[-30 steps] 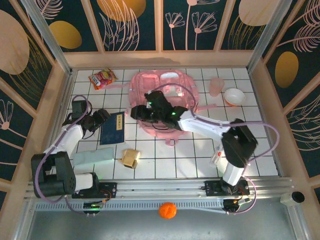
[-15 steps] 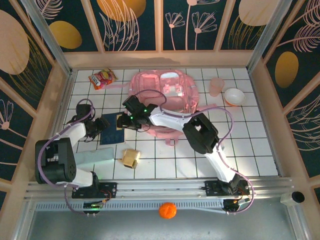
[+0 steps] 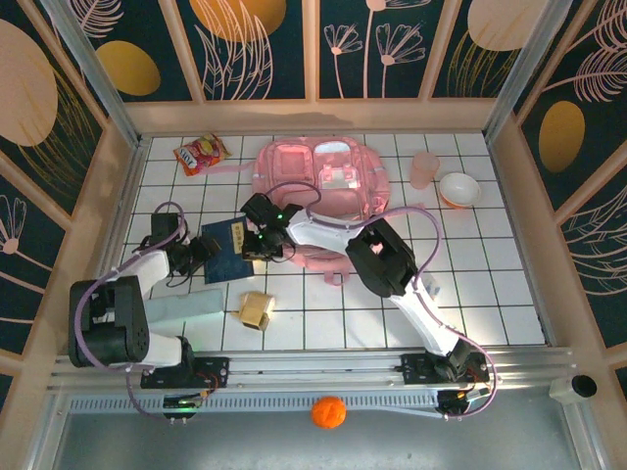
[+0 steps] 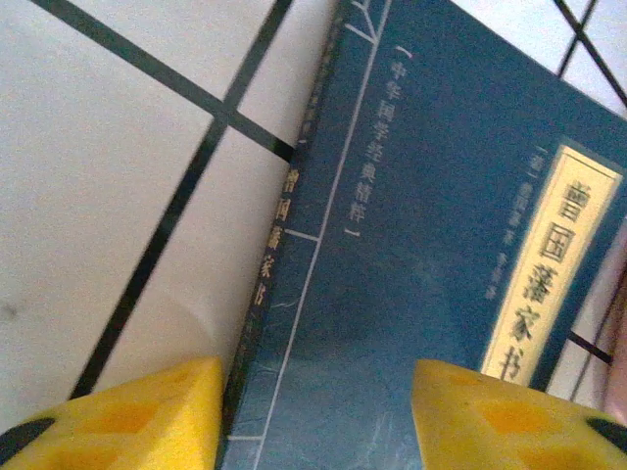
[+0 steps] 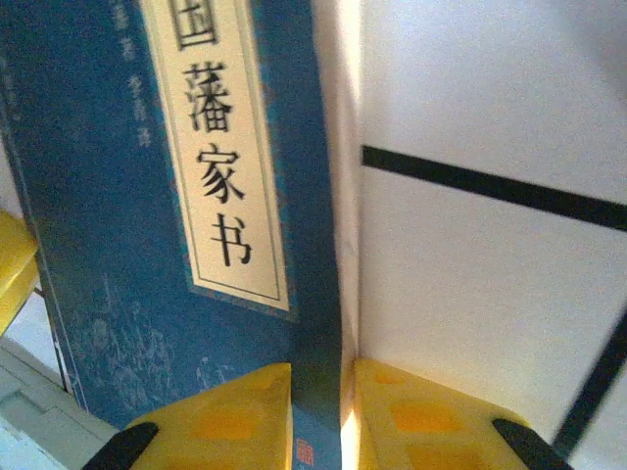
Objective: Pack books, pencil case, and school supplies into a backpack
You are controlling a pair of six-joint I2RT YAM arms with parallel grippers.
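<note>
Right arm's made the big move: it was up over the backpack (image 3: 318,176) a second ago and has swung down and across to the book (image 3: 227,264), while the left arm has tucked in closer from the other side. So the book lies on the white tiled table (image 3: 323,313), just off the backpack's front-left corner, with a gripper on each flank. The right gripper (image 3: 257,245) has the cover's right-hand edge. In its wrist view the yellow pads (image 5: 230,416) are drawn close together, and the thin edge of the navy cover runs straight down into the narrow slot between them. That's a pinch on the book. The left gripper (image 3: 200,253) sits at the spine side. Its wrist view shows the yellow fingers (image 4: 122,416) part open, one at the spine edge and the other over the cover near the yellow title band, and the spine edge lies between them. The book looks slightly skewed to the tile lines. The mint-green pencil case (image 3: 186,305) lies flat near the left arm, below the book, and the tan-yellow box (image 3: 257,308) is just to its right. The white oblong item (image 3: 429,291) rests beside the right arm. Further back, a red-orange snack bag (image 3: 201,154) sits left of the backpack, and a pink cup (image 3: 423,169) and a bowl (image 3: 458,188) sit to its right.
</note>
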